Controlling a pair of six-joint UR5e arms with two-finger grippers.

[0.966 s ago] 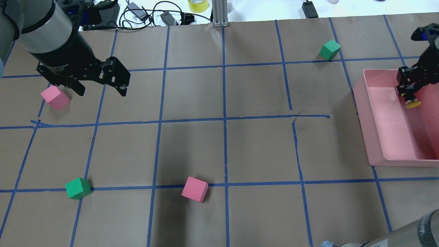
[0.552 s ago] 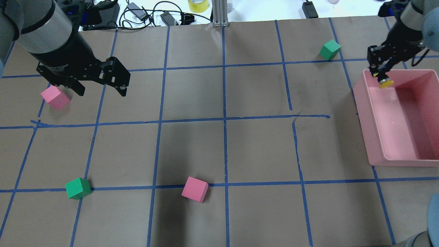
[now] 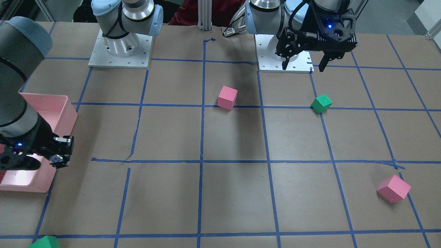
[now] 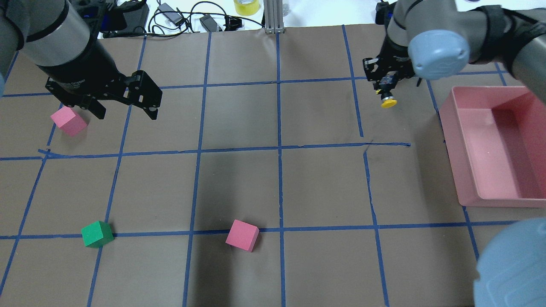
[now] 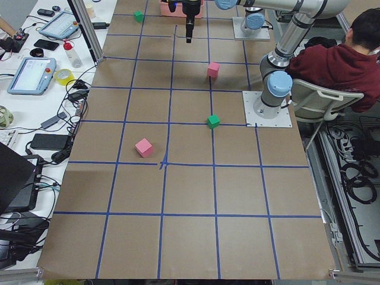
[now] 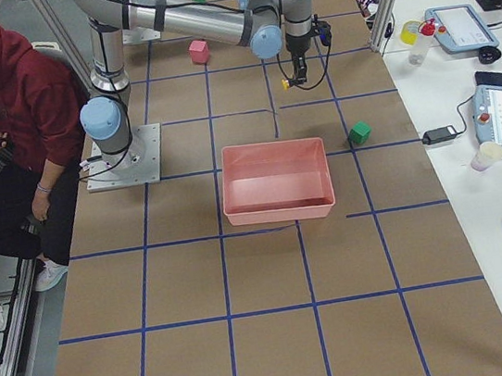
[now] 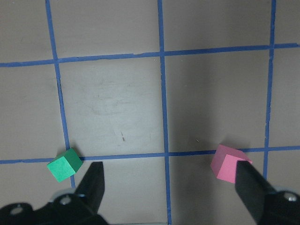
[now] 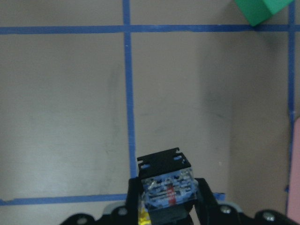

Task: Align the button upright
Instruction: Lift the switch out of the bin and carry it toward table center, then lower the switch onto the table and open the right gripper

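Observation:
My right gripper [image 4: 385, 87] is shut on the button [image 4: 388, 101] and holds it above the brown paper, left of the pink bin [image 4: 469, 179]. The button's yellow cap sticks out below the fingers in the overhead view. The right wrist view shows its blocky base [image 8: 167, 184] between the fingers, terminal side towards the camera. The exterior right view shows the gripper [image 6: 295, 73] with the cap [image 6: 285, 82] beside it. My left gripper [image 4: 126, 113] is open and empty, raised at the far left, next to a pink cube [image 4: 68, 120]. It also shows in the front view [image 3: 304, 67].
A green cube [image 4: 97, 233] and a second pink cube [image 4: 242, 235] lie near the front. Another green cube [image 8: 260, 9] lies just beyond the right gripper, hidden under the arm in the overhead view. Cables and adapters line the table's far edge.
My right gripper has lifted the button out of the pink bin and carried it left, over the bin's wall onto the open paper. The left arm has not moved.

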